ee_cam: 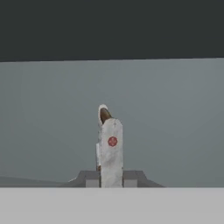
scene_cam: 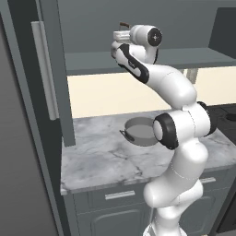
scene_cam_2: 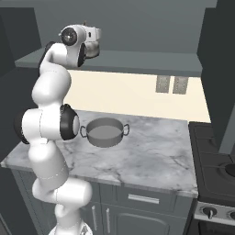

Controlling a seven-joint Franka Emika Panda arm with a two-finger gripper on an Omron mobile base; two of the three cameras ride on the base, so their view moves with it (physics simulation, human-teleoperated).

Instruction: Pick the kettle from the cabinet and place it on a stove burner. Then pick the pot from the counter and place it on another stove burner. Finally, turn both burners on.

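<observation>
High in the open cabinet [scene_cam: 92, 62], my gripper [ee_cam: 111, 177] is shut on a narrow pale strip with a red dot and a brown tip, which appears to be the kettle [ee_cam: 112, 148] seen edge-on. In the right base view the shiny kettle [scene_cam_2: 95, 49] hangs just under the hand, slightly above the shelf. Its dark handle [scene_cam: 124, 24] peeks over the wrist. The grey pot [scene_cam: 140, 131] [scene_cam_2: 104, 132] sits on the marble counter [scene_cam_2: 151, 156] below the arm. The black stove [scene_cam_2: 215, 165] lies to the right.
The cabinet door [scene_cam: 27, 92] stands open at the left, showing its pale bar handle [scene_cam: 44, 69]. Stove knobs [scene_cam_2: 209, 212] line the cooktop's front. Two wall outlets [scene_cam_2: 170, 84] sit on the cream backsplash. Drawers [scene_cam: 120, 196] run under the counter.
</observation>
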